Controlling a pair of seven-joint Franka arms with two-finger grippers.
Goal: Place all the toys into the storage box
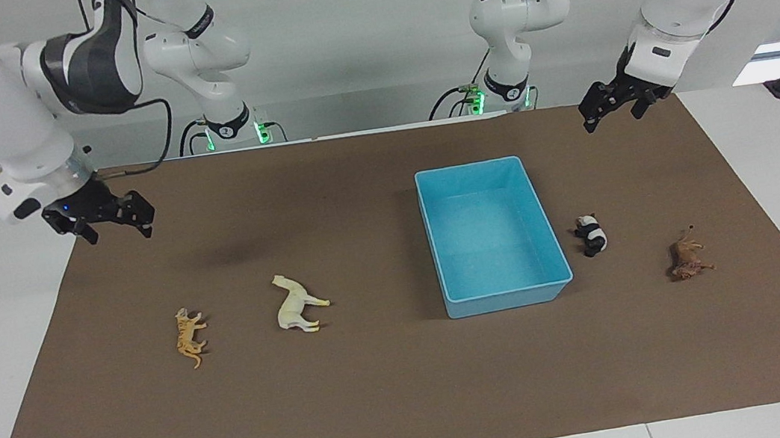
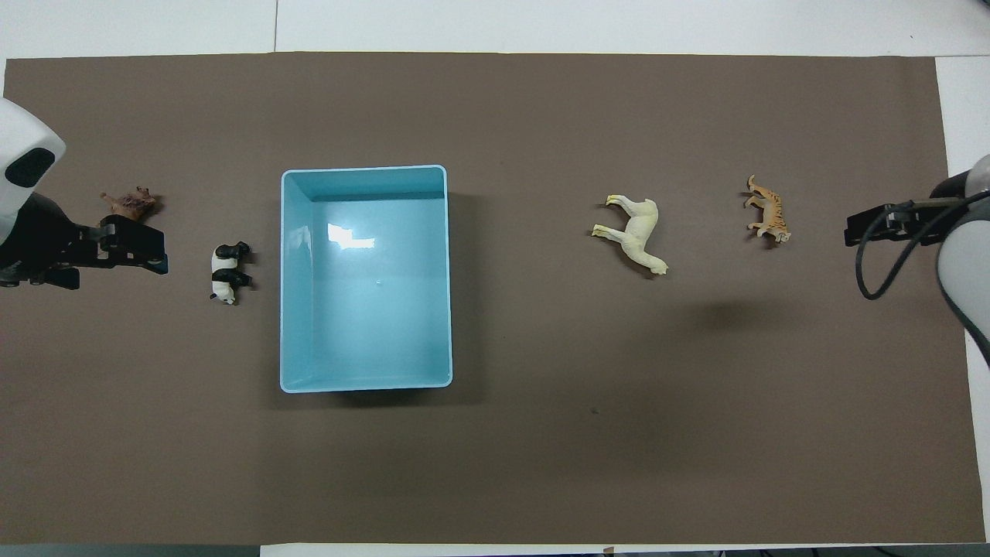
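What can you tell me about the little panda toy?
The panda is a small black-and-white figurine that looks like plastic. It lies on its side on the brown mat, close beside the blue storage box but not touching it, between the box and the lion. Nothing holds or touches it.

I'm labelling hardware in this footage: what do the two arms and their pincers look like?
Both arms are glossy white with rounded segments, dark grey-black bands at the joints and black cables looping alongside. Green lights glow at both bases. The right pincer is black with angular linked fingers, under a silver metal ring. The left pincer is black too, below a white wrist block bearing a dark oval mark.
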